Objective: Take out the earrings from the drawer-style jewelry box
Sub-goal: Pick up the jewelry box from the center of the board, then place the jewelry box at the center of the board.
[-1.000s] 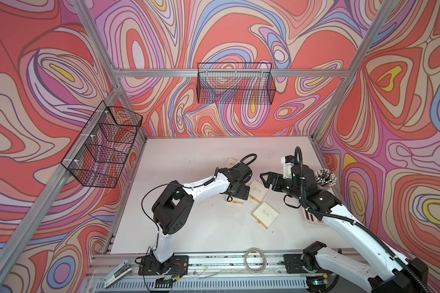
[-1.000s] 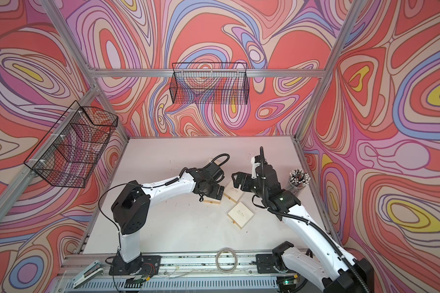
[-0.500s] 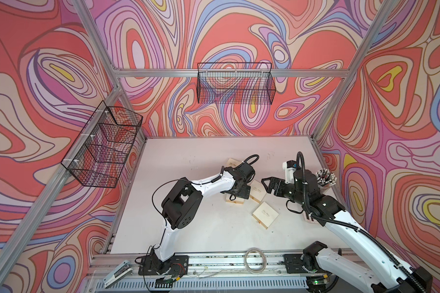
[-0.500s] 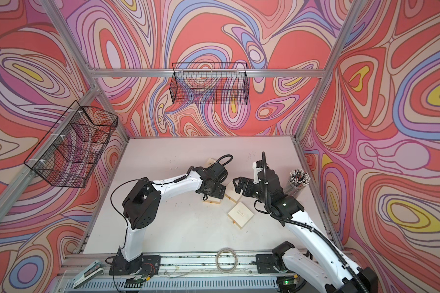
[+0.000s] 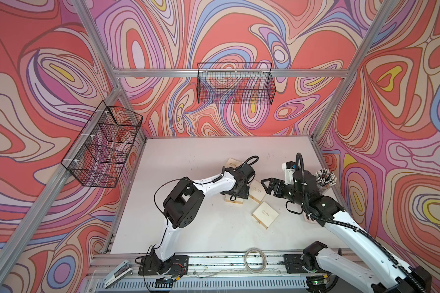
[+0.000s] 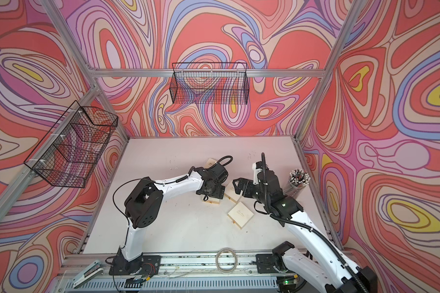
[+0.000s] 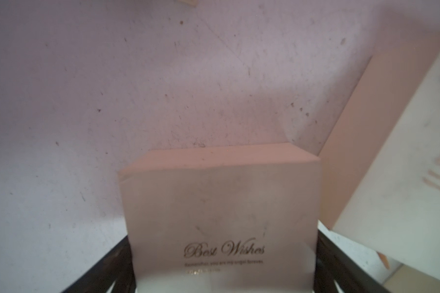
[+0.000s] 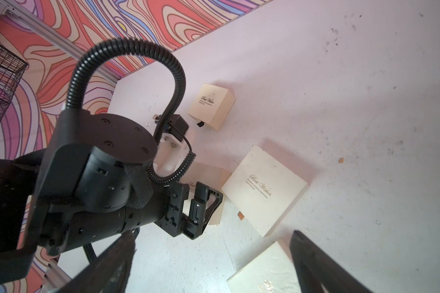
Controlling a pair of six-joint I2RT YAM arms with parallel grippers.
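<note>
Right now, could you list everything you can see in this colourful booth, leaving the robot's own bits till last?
table: one, white, floor of the booth.
cream boxes: at least four, cream with dark script, clustered mid-table between the arms.
wire baskets: two, black, one on the back wall, one on the left wall.
cup of sticks: one, black sticks with white tips, table's right edge.
cable coil: one, pale, on the front rail.
stapler-like tool: one, white and blue, front-left corner.
earrings: none I can make out.
arms: two, white and black, bases on the front rail.
left gripper: black, straddling a cream box.
right gripper: black, open, empty.
</note>
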